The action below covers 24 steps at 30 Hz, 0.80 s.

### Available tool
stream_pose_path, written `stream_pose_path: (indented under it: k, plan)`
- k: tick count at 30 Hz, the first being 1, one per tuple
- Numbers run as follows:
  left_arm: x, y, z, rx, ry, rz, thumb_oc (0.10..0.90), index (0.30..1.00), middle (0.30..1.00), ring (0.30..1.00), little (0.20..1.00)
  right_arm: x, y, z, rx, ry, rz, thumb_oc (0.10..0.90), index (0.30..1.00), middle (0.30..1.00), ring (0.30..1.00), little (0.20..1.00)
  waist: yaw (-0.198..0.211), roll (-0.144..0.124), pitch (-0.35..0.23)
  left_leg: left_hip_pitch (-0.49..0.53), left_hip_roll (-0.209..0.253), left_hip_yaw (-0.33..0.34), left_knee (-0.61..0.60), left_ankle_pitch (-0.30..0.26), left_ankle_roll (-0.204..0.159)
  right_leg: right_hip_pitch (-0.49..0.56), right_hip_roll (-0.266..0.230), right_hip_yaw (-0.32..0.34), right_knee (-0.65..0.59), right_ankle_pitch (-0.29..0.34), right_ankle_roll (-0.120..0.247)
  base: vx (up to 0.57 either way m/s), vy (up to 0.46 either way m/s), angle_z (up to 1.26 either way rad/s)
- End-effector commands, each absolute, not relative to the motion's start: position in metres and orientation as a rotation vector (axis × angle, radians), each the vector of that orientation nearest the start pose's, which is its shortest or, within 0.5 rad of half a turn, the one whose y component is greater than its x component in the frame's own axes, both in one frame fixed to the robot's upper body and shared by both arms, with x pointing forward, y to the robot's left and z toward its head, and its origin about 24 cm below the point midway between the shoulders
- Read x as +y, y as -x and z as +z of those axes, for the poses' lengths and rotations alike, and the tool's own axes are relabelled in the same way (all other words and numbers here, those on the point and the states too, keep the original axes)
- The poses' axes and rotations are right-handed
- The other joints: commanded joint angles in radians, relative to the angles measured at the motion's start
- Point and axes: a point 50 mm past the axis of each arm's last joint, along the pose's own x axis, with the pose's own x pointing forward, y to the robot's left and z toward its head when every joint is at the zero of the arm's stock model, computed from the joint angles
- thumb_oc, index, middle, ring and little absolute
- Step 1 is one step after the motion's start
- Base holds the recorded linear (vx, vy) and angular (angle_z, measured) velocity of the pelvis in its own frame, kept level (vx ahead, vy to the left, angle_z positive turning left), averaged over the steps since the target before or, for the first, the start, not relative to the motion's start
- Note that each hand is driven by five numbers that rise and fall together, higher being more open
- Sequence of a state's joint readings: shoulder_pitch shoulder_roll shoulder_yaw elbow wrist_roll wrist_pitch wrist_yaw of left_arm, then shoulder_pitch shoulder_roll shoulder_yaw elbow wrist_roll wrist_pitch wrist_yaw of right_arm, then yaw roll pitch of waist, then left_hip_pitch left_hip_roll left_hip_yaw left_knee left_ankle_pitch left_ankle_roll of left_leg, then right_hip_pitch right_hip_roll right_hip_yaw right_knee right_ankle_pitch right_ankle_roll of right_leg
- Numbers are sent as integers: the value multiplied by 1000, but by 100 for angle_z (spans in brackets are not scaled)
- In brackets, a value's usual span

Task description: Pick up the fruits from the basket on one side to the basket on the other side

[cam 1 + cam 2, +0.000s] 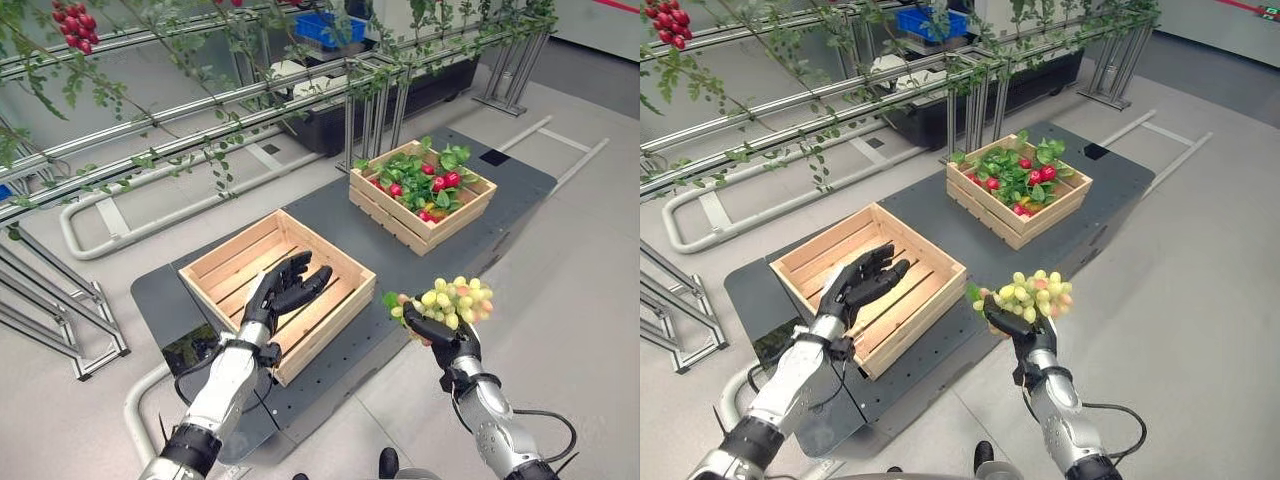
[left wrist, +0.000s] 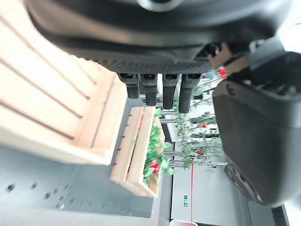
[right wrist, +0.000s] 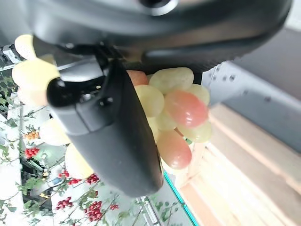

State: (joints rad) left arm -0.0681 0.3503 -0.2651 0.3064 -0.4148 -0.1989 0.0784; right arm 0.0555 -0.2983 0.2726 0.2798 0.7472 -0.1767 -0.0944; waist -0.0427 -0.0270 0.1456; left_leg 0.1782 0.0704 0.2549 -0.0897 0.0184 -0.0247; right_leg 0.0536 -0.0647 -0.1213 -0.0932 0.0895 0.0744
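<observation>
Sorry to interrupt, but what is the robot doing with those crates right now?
It is moving fruit between two wooden crates. The right hand holds a bunch of yellow-green grapes in the air, off to the side of the empty near crate. The left hand hovers open over that crate. The far crate holds leaves and red fruit.
</observation>
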Motion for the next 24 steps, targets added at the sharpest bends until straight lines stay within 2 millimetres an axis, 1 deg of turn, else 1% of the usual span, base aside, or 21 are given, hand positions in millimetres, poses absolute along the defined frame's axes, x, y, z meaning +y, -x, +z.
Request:
stream_pose_path:
  k: [1, 2, 3, 6, 7, 8, 9, 10, 11, 13, 14, 15, 16, 17, 19, 21, 23, 24]
  plan:
    - [183, -271, 33, -85, 126, 2, 800, 900, 900, 900, 900, -187, -254, 31, -101, -410, -56, 400, 300, 300, 300, 300, -21, 7, -41, -14, 16, 2, 2, -87, -1, 42, 3, -12, 6, -101, -4, -19, -88, -15]
    - [183, -270, 31, -75, 132, 9, 800, 900, 900, 900, 900, -187, -253, 31, -99, -410, -59, 400, 300, 300, 300, 300, -21, 6, -40, -14, 16, 4, 2, -87, -1, 41, 4, -11, 6, -101, -5, -28, -149, -19]
    - [187, -263, 18, -28, 147, 51, 800, 900, 900, 900, 900, -191, -251, 27, -83, -415, -77, 400, 300, 300, 300, 300, -25, 1, -34, -10, 23, 21, 2, -85, -3, 36, 10, -7, 6, -102, -8, -19, -128, -16]
    - [195, -253, 2, 36, 149, 105, 800, 900, 900, 900, 900, -195, -247, 20, -46, -429, -94, 400, 300, 300, 300, 300, -31, -7, -29, 2, 34, 43, 2, -80, -9, 35, 24, 6, 6, -104, -18, 3, -162, -13]
    - [197, -247, -5, 66, 144, 117, 800, 900, 900, 900, 900, -197, -244, 15, -21, -439, -108, 400, 300, 300, 300, 300, -35, -13, -27, 10, 41, 46, 2, -71, -15, 37, 37, 31, 6, -105, -28, 18, -153, -14]
    - [198, -245, -9, 82, 139, 123, 800, 900, 900, 900, 900, -197, -242, 11, -4, -445, -118, 400, 300, 300, 300, 300, -36, -18, -23, 3, 47, 39, 28, -63, -22, 41, 43, 42, 6, -104, -34, -6, -181, -22]
    - [199, -242, -12, 95, 133, 129, 800, 900, 900, 900, 900, -200, -238, 8, 14, -451, -129, 400, 300, 300, 300, 300, -31, -28, -19, -32, 52, 15, 101, -49, -31, 39, 48, 56, 6, -98, -42, -31, -135, -19]
    - [200, -241, -13, 97, 137, 132, 800, 900, 900, 900, 900, -201, -237, 6, 22, -453, -134, 400, 300, 300, 300, 300, -29, -31, -15, -45, 52, 1, 132, -51, -33, 41, 49, 60, 6, -97, -44, -69, -91, -26]
    - [201, -238, -13, 89, 156, 166, 800, 900, 900, 900, 900, -201, -236, 2, 42, -449, -119, 400, 300, 300, 300, 300, -14, -39, -4, -87, 18, -92, 203, -77, -20, 36, 53, 104, 6, -84, -46, -71, 12, -40]
    - [206, -235, -11, 52, 187, 229, 800, 900, 900, 900, 900, -196, -240, 1, 60, -445, -69, 400, 300, 300, 300, 300, 18, -35, 13, -117, -85, -251, 231, -136, 24, 31, 59, 181, 6, -62, -38, -125, 125, -72]
    - [210, -233, -5, 15, 202, 249, 800, 900, 900, 900, 900, -189, -245, 3, 55, -438, -34, 400, 300, 300, 300, 300, 46, -24, 22, -127, -161, -380, 201, -143, 55, 24, 77, 236, 6, -47, -34, -171, 168, -152]
    - [211, -233, 0, -7, 203, 245, 800, 900, 900, 900, 900, -187, -247, 4, 45, -434, -27, 400, 300, 300, 300, 300, 56, -17, 28, -128, -185, -411, 191, -140, 65, 22, 85, 255, 6, -43, -33, -154, 135, -197]
    - [211, -234, 2, -16, 201, 242, 800, 900, 900, 900, 900, -186, -248, 5, 40, -432, -24, 400, 300, 300, 300, 300, 59, -14, 30, -129, -193, -417, 192, -141, 69, 21, 88, 263, 6, -42, -33, -149, 170, -202]
    - [210, -237, 5, -34, 192, 226, 800, 900, 900, 900, 900, -186, -251, 5, 36, -426, -36, 400, 300, 300, 300, 300, 55, -7, 31, -128, -193, -387, 195, -151, 72, 12, 92, 271, 6, -46, -31, -154, 218, -131]
    - [207, -247, 12, -72, 174, 220, 800, 900, 900, 900, 900, -184, -252, 4, 46, -447, -47, 400, 300, 300, 300, 300, 34, 2, 24, -108, -193, -372, 152, -141, 79, -7, 92, 277, 6, -35, -20, -184, 261, -107]
    - [206, -254, 18, -100, 168, 218, 800, 900, 900, 900, 900, -184, -252, 3, 47, -448, -37, 400, 300, 300, 300, 300, 17, 6, 25, -93, -187, -352, 128, -138, 80, -23, 87, 280, 6, -23, -9, -154, 216, -54]
    - [208, -258, 20, -110, 161, 245, 800, 900, 900, 900, 900, -181, -252, 1, 61, -446, -26, 400, 300, 300, 300, 300, 2, 10, 30, -79, -194, -354, 102, -134, 85, -45, 82, 293, 6, -1, 8, -151, 225, -29]
    - [209, -260, 21, -114, 161, 252, 800, 900, 900, 900, 900, -181, -251, 0, 70, -448, -30, 400, 300, 300, 300, 300, -7, 12, 35, -73, -193, -344, 92, -132, 87, -58, 78, 296, 9, 11, 16, -138, 183, -36]
